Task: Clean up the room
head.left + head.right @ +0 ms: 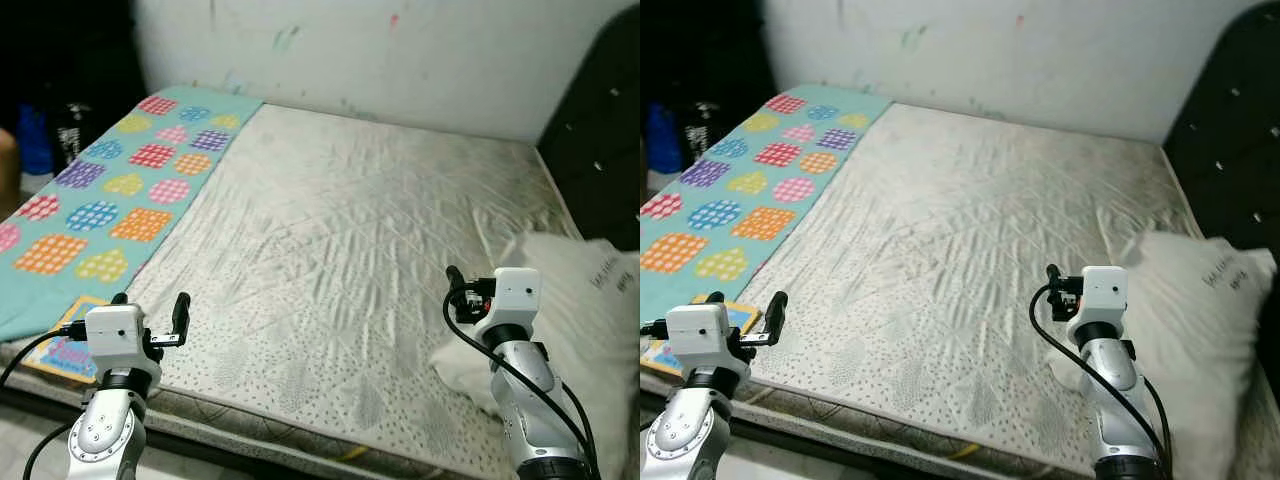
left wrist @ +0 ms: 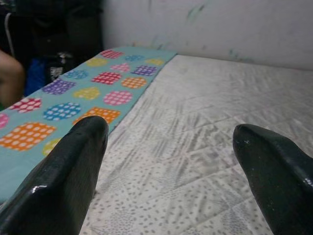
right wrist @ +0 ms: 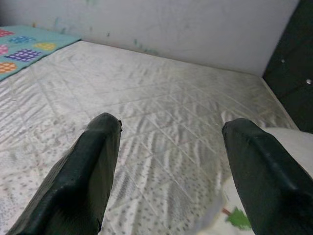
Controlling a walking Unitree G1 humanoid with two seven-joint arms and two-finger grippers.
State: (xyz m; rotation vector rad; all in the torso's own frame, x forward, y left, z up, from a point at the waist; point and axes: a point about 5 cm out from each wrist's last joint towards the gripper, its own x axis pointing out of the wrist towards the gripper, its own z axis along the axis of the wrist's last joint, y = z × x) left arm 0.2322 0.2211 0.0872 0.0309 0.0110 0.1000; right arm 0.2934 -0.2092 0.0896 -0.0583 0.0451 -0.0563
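From the head cameras, a bare quilted mattress [image 1: 350, 250] fills the room's corner against a white wall [image 1: 400, 50] smeared with faint paint marks, a dark headboard [image 1: 600, 130] on the robot's right; a teal blanket with dotted coloured patches [image 1: 110, 190] lies along the mattress's left edge, a white pillow [image 1: 580, 320] rests at the right near the headboard, and a flat colourful book [image 1: 60, 355] sits at the near left corner beside the left gripper [image 1: 150, 320], while the right gripper [image 1: 462, 290] hovers just beside the pillow. The left wrist view shows its two black fingers [image 2: 63, 171] spread wide with nothing between them, above the mattress where it meets the blanket. The right wrist view shows its fingers [image 3: 83, 176] likewise parted and empty over the mattress, the pillow's edge close by.
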